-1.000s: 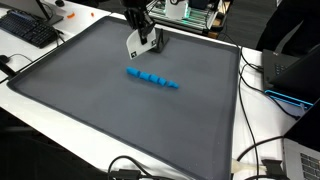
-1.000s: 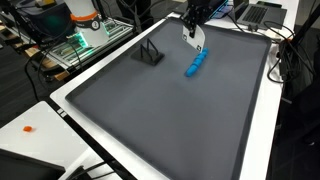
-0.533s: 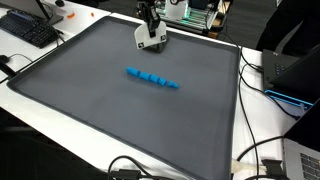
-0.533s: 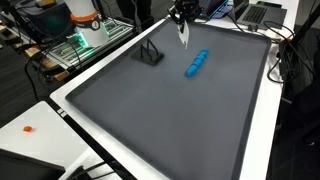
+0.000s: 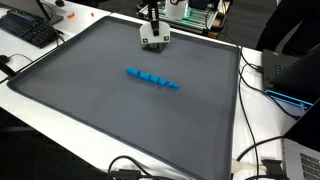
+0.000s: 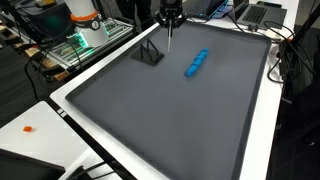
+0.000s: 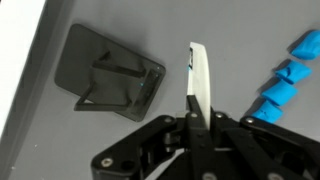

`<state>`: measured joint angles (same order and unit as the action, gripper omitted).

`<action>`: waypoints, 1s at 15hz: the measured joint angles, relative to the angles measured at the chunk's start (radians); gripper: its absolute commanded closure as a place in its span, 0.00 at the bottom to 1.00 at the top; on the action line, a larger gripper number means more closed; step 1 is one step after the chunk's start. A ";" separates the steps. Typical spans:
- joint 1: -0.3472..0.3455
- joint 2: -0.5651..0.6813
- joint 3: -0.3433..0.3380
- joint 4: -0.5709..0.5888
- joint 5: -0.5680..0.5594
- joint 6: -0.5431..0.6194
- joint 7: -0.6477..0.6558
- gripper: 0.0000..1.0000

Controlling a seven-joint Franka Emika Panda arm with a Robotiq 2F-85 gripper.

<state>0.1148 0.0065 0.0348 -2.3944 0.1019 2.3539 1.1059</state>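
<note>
Between the fingertips of the gripper [image 7: 198, 120] sits a flat white piece [image 7: 201, 75]. It is pinched at its near end and points to twelve o'clock in the wrist view, with a small blue mark on its edge. A second ago the gripper hung higher and nearer to the row of blue blocks [image 6: 197, 63]. Now it has swung away toward the far rim of the grey mat [image 6: 150, 120], and the piece hangs straight down. Whether its tip touches the mat I cannot tell. The jaws are pressed together on the piece, with hardly any gap between them. A black stand [image 7: 110, 75] lies at ten o'clock of the piece in the wrist view, near it but apart. The blue blocks lie at three o'clock, further off. Blocks and stand have not shifted.
</note>
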 measured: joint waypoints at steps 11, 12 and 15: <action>-0.019 -0.066 0.004 -0.250 0.092 0.297 0.086 0.99; -0.021 -0.066 0.004 -0.257 0.092 0.307 0.097 0.99; -0.033 -0.067 0.004 -0.275 0.092 0.320 0.132 0.99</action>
<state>0.0815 -0.0604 0.0390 -2.6689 0.1942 2.6739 1.2382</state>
